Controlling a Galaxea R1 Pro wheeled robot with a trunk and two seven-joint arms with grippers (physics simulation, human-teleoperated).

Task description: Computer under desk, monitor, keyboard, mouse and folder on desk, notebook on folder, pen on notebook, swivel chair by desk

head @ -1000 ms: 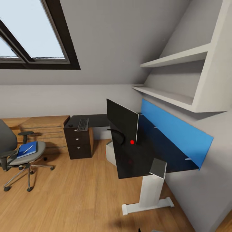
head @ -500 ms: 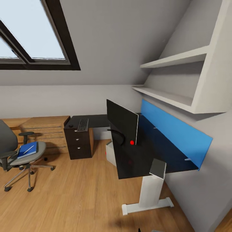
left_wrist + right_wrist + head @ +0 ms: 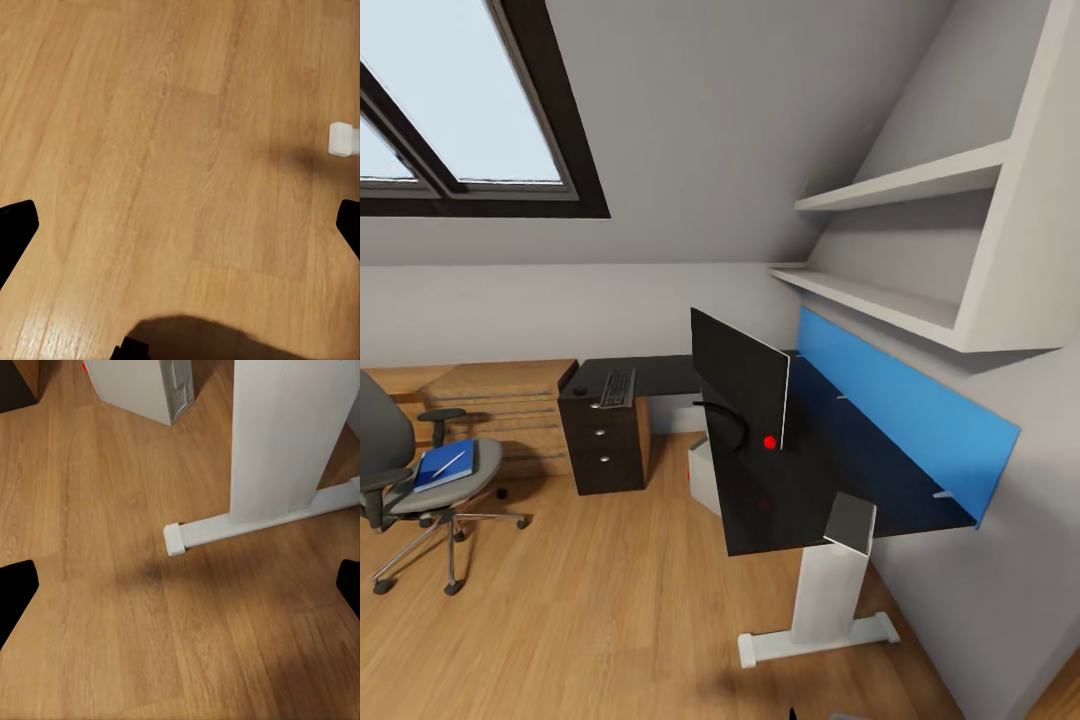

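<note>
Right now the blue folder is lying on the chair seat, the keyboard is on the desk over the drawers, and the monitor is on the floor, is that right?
Not quite. The monitor is standing on the desk, not on the floor, as the head view shows. The rest holds: the folder lies on the chair seat, and the keyboard is on the desk over the drawers.

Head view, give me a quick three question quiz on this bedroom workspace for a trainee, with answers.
1. True or false: the folder lies on the swivel chair.
2. What stands on the desk near its red dot: monitor or keyboard?
3. Fill in: the computer sits on the floor ___ the desk.

Key: 1 true; 2 monitor; 3 under.
</note>
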